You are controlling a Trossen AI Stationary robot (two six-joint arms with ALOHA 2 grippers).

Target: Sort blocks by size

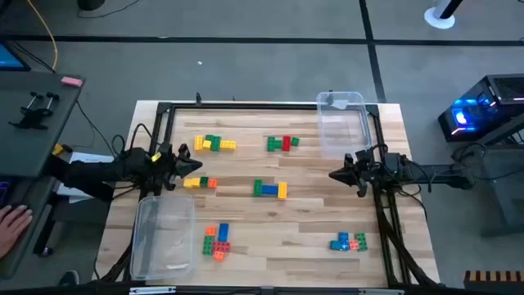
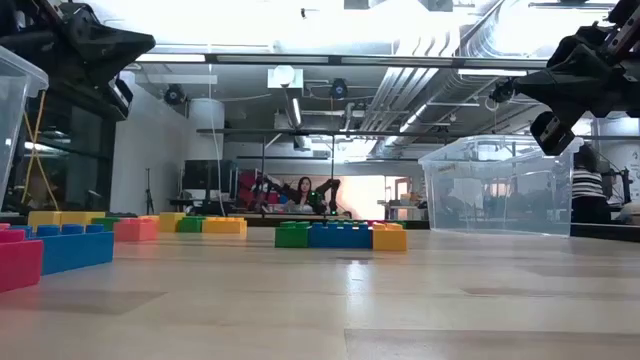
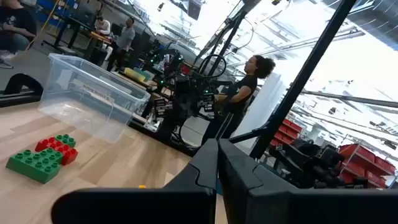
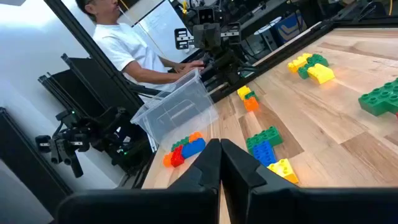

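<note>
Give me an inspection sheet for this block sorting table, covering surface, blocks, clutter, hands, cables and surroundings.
Surface: wooden table, bare between the clusters.
Job's things: blocks in six loose clusters, such as the green-blue-yellow group mid-table and the blue-orange-green group at the near right; none in a bin.
Bins: clear bin far right, second clear bin near left, both empty.
Clutter: nothing seen.
Hands: left hand at the left edge, shut; right hand at the right edge, shut; neither holds anything.
Cables: a yellow cable on the floor.
Surroundings: a person's hand at the left desk.

Dark cabled arms, seemingly matte
</note>
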